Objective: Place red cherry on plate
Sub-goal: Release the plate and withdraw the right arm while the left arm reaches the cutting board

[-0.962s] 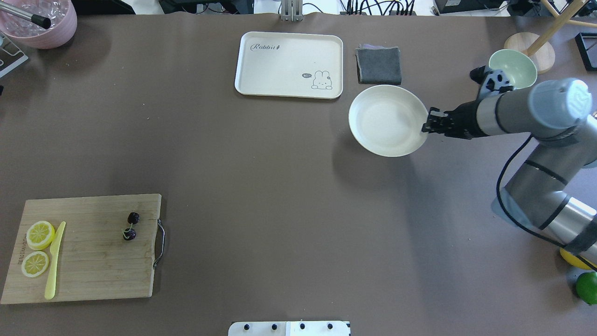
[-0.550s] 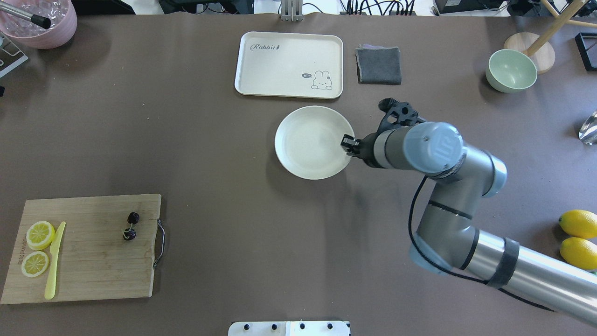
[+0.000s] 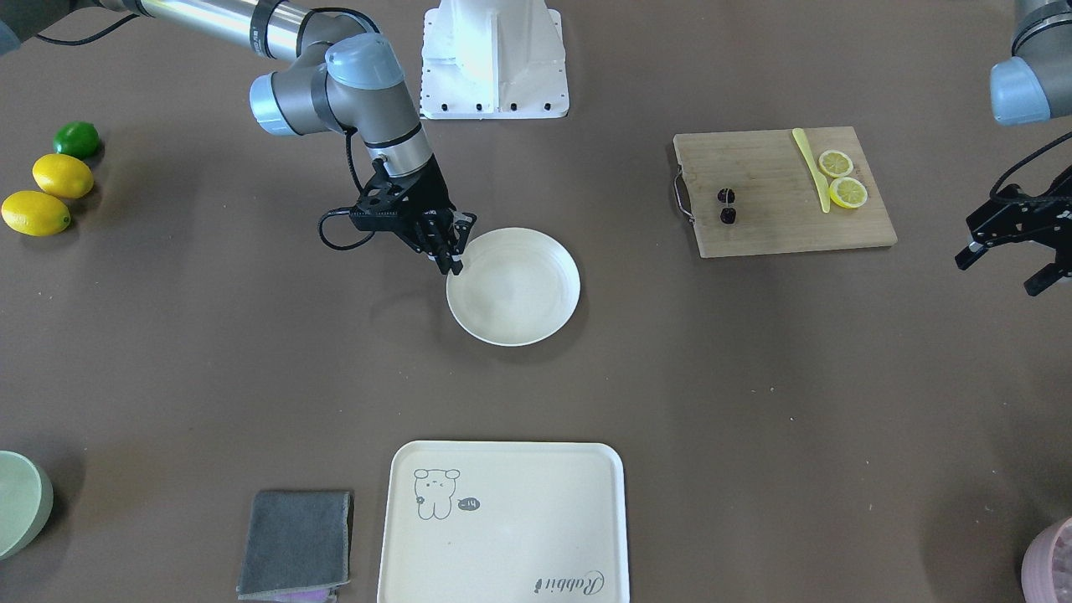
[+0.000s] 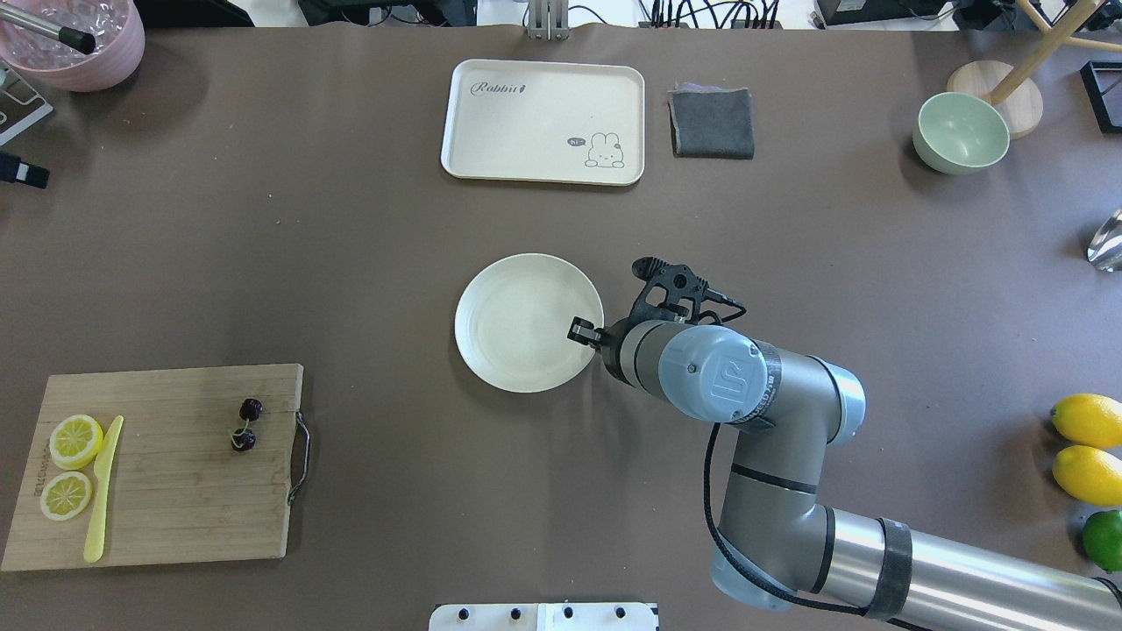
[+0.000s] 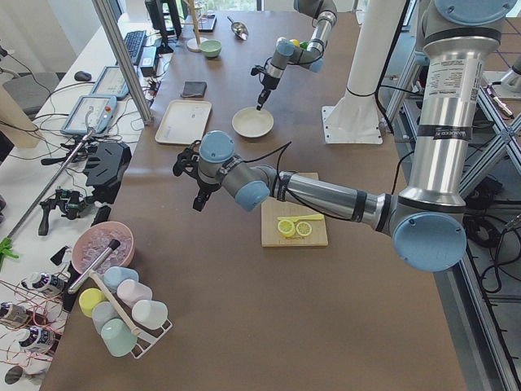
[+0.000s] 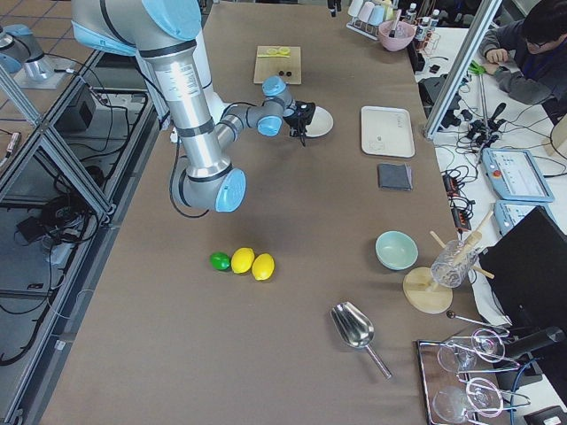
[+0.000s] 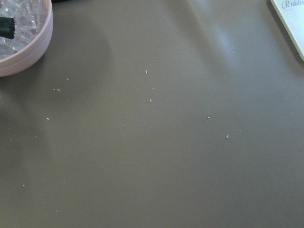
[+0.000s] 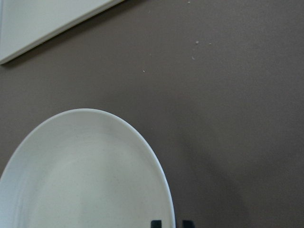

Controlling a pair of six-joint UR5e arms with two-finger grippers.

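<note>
Overhead exterior view: the right gripper, pinched on the plate's rim, has carried it from beside the grey cloth to mid-table, nearer the cherry, which likely shortens the carry. The left gripper hangs spread and empty. The cherry is two dark rounds joined by stems, lying on the board.

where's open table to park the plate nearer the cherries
Widest bare stretch: between the plate and the cutting board, plus left of the tray. The board's left end is crowded with lemon slices and a yellow knife, cherries near its handle.
</note>
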